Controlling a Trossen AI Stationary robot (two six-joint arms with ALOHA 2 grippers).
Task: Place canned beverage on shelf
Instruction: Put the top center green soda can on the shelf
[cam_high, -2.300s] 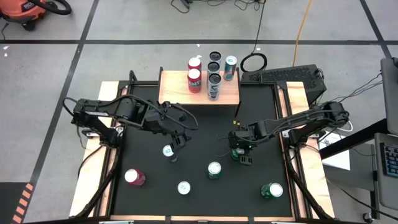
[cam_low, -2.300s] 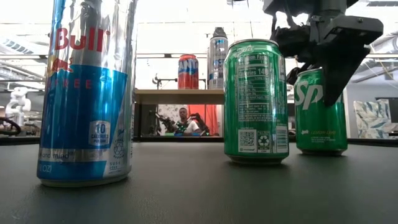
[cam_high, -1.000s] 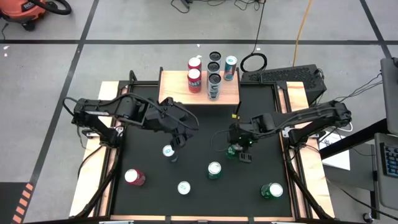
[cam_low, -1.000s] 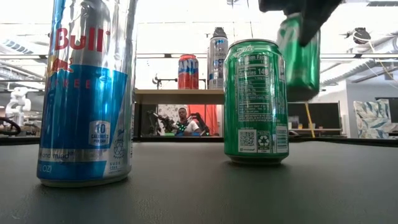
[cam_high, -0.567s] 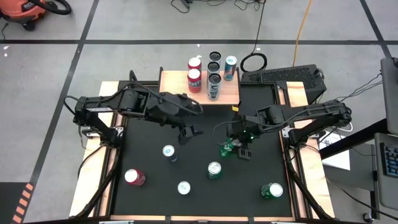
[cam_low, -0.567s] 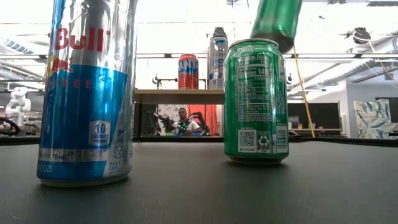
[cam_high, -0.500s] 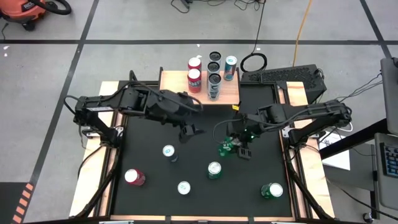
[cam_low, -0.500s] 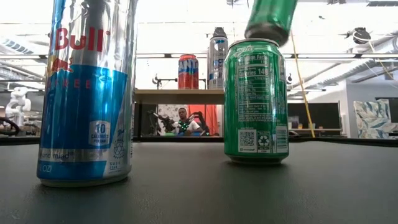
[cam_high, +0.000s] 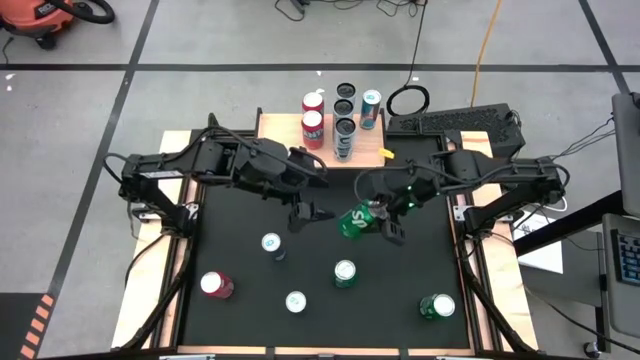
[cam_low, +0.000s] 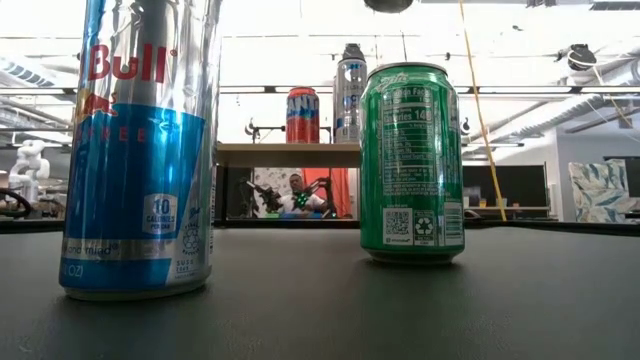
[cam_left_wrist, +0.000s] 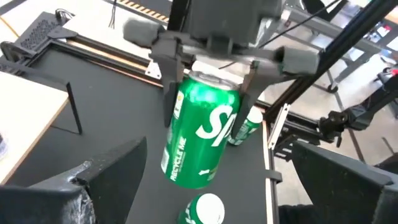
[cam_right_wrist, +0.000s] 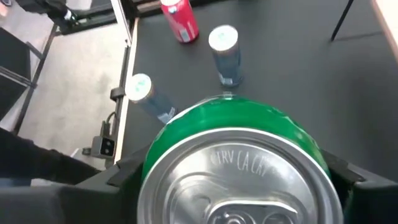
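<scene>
High view shows the green Sprite can (cam_high: 353, 221) clamped at its top in the right gripper (cam_high: 378, 218), tilted and lifted clear of the black table (cam_high: 230, 300), short of the shelf (cam_high: 369, 152) beyond it. Doing this step well probably means holding the can steady in the air over the table while the left gripper takes it in a handover. Just beside the load, the left gripper (cam_high: 308, 212) hangs spread wide and empty, ready to take it; shelf edges leave little margin.

Orange shop vacuum (cam_high: 42, 20) on floor; person (cam_low: 296, 192) seated behind table.
</scene>
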